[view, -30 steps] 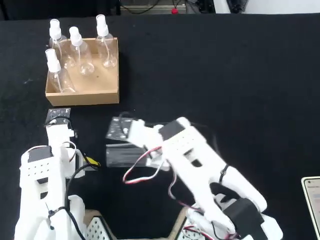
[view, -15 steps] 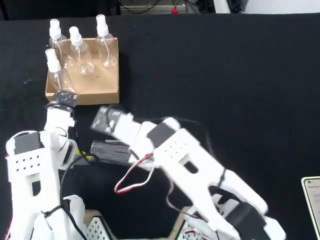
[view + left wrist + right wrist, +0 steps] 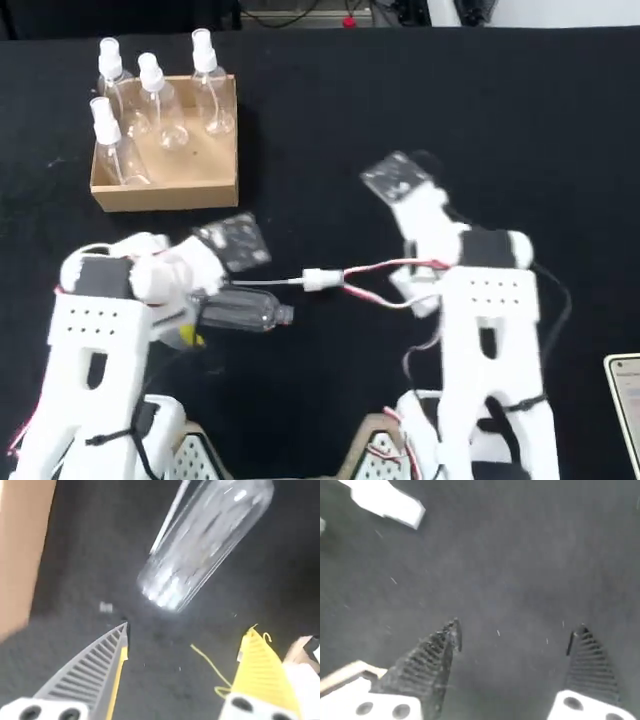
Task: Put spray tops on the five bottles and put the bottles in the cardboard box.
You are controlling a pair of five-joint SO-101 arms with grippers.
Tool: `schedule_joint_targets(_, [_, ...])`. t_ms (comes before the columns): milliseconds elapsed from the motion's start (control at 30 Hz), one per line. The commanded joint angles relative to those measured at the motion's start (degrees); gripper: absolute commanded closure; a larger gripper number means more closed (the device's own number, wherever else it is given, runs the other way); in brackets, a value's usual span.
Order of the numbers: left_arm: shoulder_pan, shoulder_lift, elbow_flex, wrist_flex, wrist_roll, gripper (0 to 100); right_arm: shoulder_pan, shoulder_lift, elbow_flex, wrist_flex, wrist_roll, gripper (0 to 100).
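Four capped bottles (image 3: 160, 100) stand upright in the cardboard box (image 3: 165, 185). A fifth bottle (image 3: 245, 312) lies on its side on the black bench (image 3: 450, 100), uncapped. In the high view it sits below the box and a little to the box's right. Its loose spray top (image 3: 322, 280) lies just past the bottle's neck, farther from the box, and its thin dip tube (image 3: 265, 283) runs back alongside the bottle.

The left claw (image 3: 187, 630) is spread wide and grasps nothing, with one end of the fifth bottle just ahead of it. The right claw (image 3: 517, 625) is likewise spread and empty over bare bench, well to the right of the box.

The bottle looks like thin, empty plastic. It is probably light and smooth, likely to roll or slip, and apt to dent if squeezed hard. A hold across the middle of its body seems safest. The spray top is better taken by its white head than by the bendy tube.
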Motion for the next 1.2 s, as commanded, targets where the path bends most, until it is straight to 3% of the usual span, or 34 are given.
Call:
schedule_joint_targets(0, [9.9,-0.3,-3.1,-0.2,-0.4,66,6.8,-2.8,2.0,0.5,3.7,66.7])
schedule_joint_targets(67, [12.7,-0.2,-2.2,-1.9,0.0,66,9.2,-3.4,3.3,0.5,5.4,66.7])
schedule_joint_targets(267, [15.5,-0.3,10.2,-19.4,0.3,66,13.9,-4.7,5.6,0.4,9.3,66.7])
schedule_joint_targets(400, [18.5,-0.6,13.1,-23.7,5.5,66,14.5,-4.8,5.6,0.4,10.1,66.6])
schedule_joint_targets(800, [18.5,-0.9,20.0,-23.9,6.7,66,14.6,-4.7,5.8,0.4,9.7,66.6])
schedule_joint_targets(1000, [15.0,-1.0,17.3,-19.3,6.8,66,14.6,-4.7,5.8,0.7,9.7,66.6])
schedule_joint_targets(1167, [12.9,-0.9,18.5,-18.8,6.4,78,14.6,-4.6,5.8,0.4,9.7,66.6])
